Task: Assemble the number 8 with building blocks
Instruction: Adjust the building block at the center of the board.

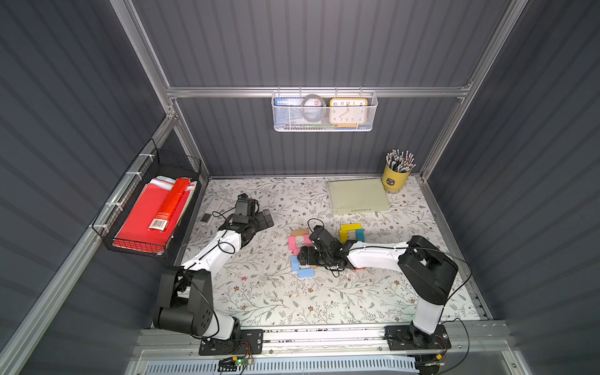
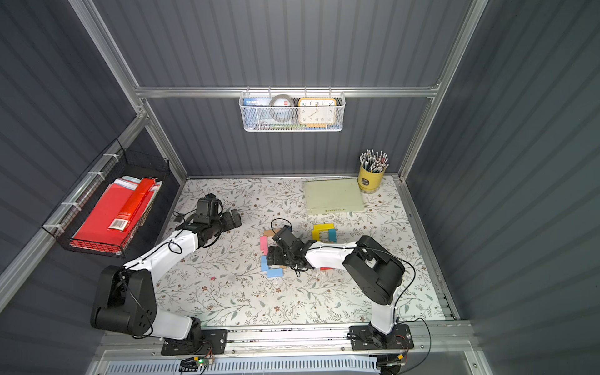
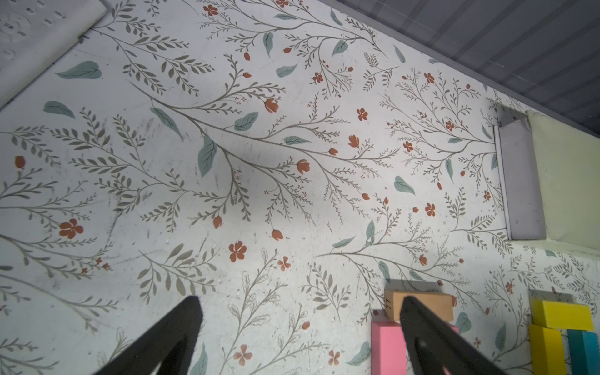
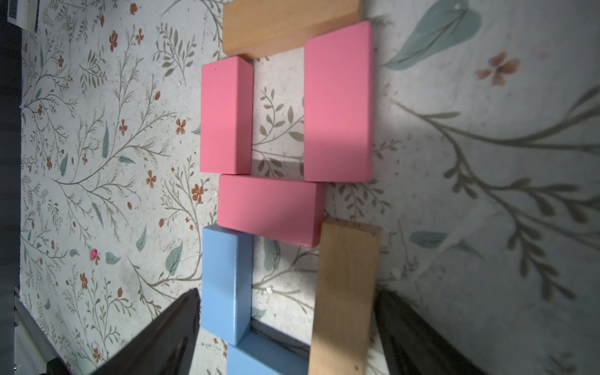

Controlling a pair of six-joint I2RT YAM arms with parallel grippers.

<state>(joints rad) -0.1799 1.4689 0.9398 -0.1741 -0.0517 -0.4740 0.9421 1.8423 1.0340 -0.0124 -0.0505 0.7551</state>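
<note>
The building blocks form a figure on the floral table: a tan block (image 4: 285, 26) at one end, three pink blocks (image 4: 337, 100) around a gap, then a blue block (image 4: 225, 282), a second blue one and a tilted tan block (image 4: 345, 298). In both top views the pink (image 1: 296, 242) and blue (image 1: 305, 272) blocks show beside my right gripper (image 1: 303, 256). That gripper (image 4: 289, 311) is open, its jaws flanking the blue and tilted tan blocks. Yellow and teal blocks (image 1: 350, 231) lie behind it. My left gripper (image 1: 268, 218) (image 3: 300, 311) is open over bare table.
A pale green pad (image 1: 357, 196) and a yellow pencil cup (image 1: 394, 177) stand at the back right. A white remote (image 3: 32, 32) lies by the left wall. A red block (image 1: 358, 268) peeks from under the right arm. A wire basket of red folders (image 1: 152, 214) hangs on the left wall.
</note>
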